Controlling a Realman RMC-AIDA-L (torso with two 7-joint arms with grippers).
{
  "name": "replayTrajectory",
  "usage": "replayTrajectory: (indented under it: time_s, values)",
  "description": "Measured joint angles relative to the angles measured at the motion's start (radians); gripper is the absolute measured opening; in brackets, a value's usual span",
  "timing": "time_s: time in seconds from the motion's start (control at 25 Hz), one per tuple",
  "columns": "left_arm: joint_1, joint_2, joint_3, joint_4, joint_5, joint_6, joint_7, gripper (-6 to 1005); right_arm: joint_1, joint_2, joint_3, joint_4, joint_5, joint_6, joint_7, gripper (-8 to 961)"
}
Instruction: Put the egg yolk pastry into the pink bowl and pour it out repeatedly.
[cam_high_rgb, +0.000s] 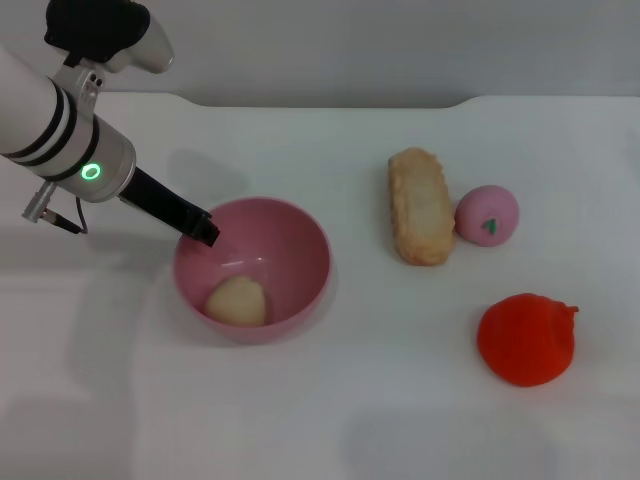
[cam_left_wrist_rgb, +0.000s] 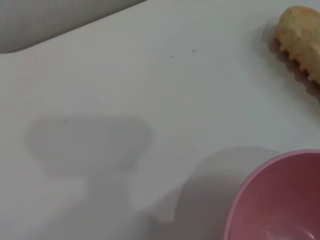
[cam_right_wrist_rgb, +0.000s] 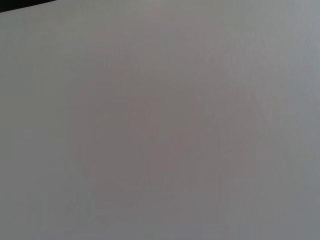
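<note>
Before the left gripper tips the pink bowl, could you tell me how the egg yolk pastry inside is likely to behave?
The egg yolk pastry looks rounded, so it will probably roll out readily. The pink bowl is glossy inside, so little should hold it back. The left gripper is at the rim; once out on the table, the pastry may keep rolling.

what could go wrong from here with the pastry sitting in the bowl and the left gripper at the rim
1. The left gripper reaches only the far-left rim of the pink bowl; a shallow hold there may slip when the bowl tips.
2. The egg yolk pastry is round, so once poured it may roll off across the table.
3. Poured rightward, it could land among the bread, pink ball and red object.
</note>
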Motion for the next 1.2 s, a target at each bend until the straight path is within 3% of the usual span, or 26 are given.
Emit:
replayTrajectory:
  time_s: [0.32, 0.6, 0.76, 0.92, 1.04, 1.08, 1.2]
  values:
    - [0.002, 0.000, -0.012, 0.053, -0.030, -0.015, 0.015, 404, -0.002, 0.000, 0.003, 0.004, 0.001, -0.001, 0.000, 592]
    - [-0.019, 0.000, -0.122, 0.135, -0.299, -0.018, 0.190, 527, -0.009, 0.001, 0.003, 0.006, 0.005, -0.011, 0.001, 591]
    - [0.006, -0.002, -0.237, 0.091, -0.662, -0.161, 0.479, 547, -0.010, 0.002, -0.001, 0.007, 0.006, -0.013, 0.011, 591]
    - [0.052, -0.003, -0.267, -0.129, -1.250, -0.272, 0.964, 543, -0.011, 0.004, -0.007, 0.009, 0.006, -0.021, 0.014, 591]
    - [0.077, -0.009, -0.268, -0.314, -1.627, -0.258, 1.374, 544, -0.012, 0.004, -0.008, 0.013, 0.006, -0.027, 0.027, 591]
    - [0.091, -0.016, -0.265, -0.397, -1.769, -0.234, 1.583, 545, -0.012, 0.004, -0.006, 0.017, 0.006, -0.027, 0.031, 591]
    - [0.102, -0.022, -0.257, -0.556, -1.983, -0.157, 1.938, 546, -0.013, 0.005, 0.000, 0.022, 0.007, -0.023, 0.037, 592]
